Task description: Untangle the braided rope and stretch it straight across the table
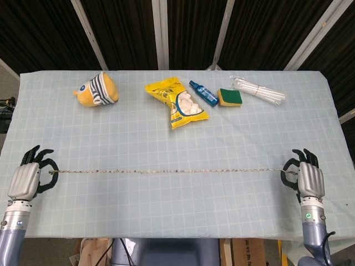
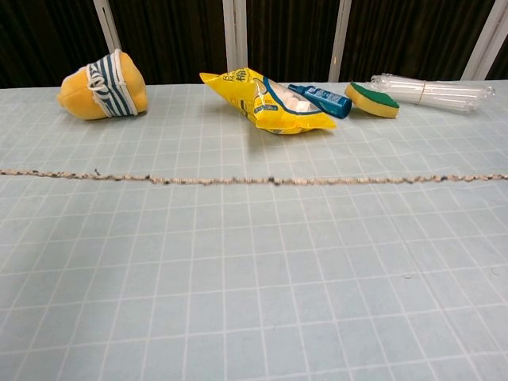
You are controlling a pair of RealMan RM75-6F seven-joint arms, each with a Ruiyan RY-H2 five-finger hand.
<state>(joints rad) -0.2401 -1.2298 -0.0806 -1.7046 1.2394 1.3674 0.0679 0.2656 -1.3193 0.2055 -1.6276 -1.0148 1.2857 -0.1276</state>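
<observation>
Left robot hand (image 1: pixel 26 178): pinches rope's left end.
Braided rope (image 1: pixel 166 172): one, thin, speckled beige, taut and straight across the desk (image 1: pixel 166 210) near its front.
Right robot hand (image 1: pixel 308 180): pinches rope's right end.
Robot hands: two.

Premises present as a robot test lab or staged demonstration bench. A table (image 1: pixel 138 138) covered with a pale gridded cloth stands before black corrugated panels with bare metal struts (image 1: pixel 160 33). Unrelated household items line the far edge: plush toy (image 1: pixel 97 89), snack bag (image 1: pixel 177 103), spray bottle (image 1: pixel 203 93), sponge (image 1: pixel 229 97).
</observation>
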